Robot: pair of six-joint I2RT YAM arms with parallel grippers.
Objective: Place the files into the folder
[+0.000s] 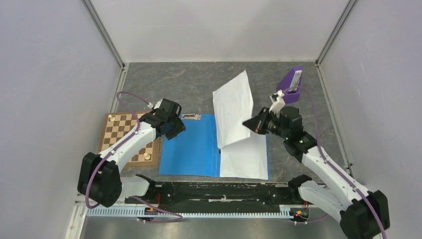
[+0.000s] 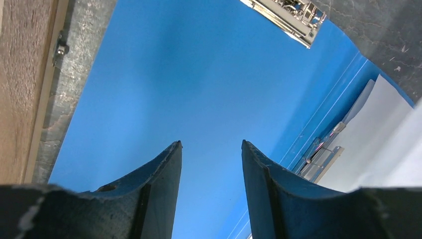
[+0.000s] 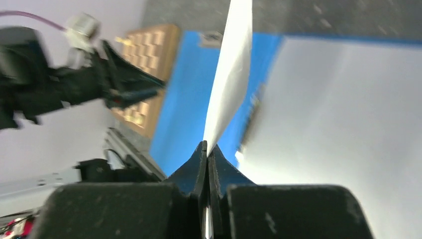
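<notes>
In the middle of the top view the blue folder (image 1: 191,147) lies open on the grey table (image 1: 189,82), with white files (image 1: 246,157) resting on its right half. The right gripper (image 1: 250,123), at centre right, has its fingers pinched tight on the edge of one raised sheet (image 1: 231,107), which stands tilted above the folder. The left gripper (image 1: 178,128), at centre left beside the chessboard (image 1: 124,137), hangs over the folder's bare left half with its fingers (image 2: 161,184) partly apart, holding nothing.
</notes>
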